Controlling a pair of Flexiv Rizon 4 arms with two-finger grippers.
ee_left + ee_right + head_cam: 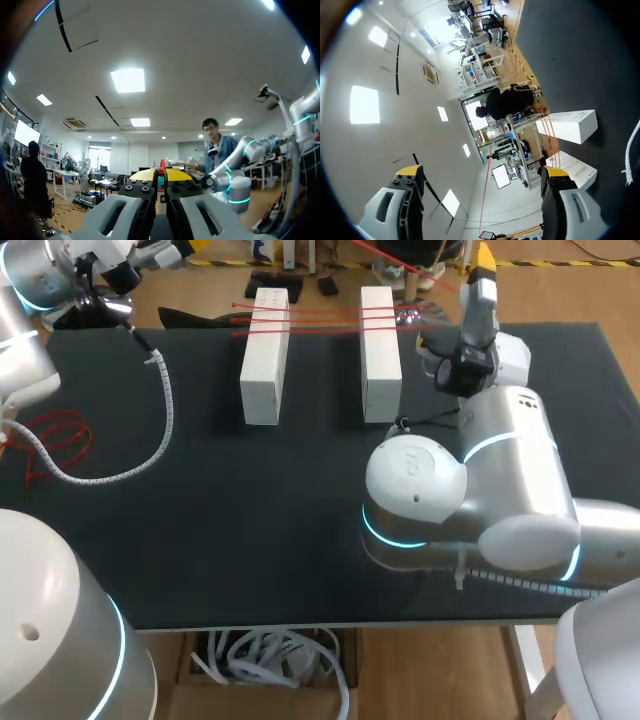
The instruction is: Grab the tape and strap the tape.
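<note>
Head view: tape (325, 320) crosses two white blocks (265, 360) near a cable (167, 405).

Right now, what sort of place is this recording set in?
Probably a robotics lab test bench: a black table, two white blocks with red tape strung across them, and the right arm reaching over the tabletop.

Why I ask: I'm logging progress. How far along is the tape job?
Done: red tape strands already lie across both white blocks. In hand: the right pincer is open with a strand passing between its fingers, not gripped; the left pincer is shut. Left: gripping the tape and strapping it, apparently.
</note>
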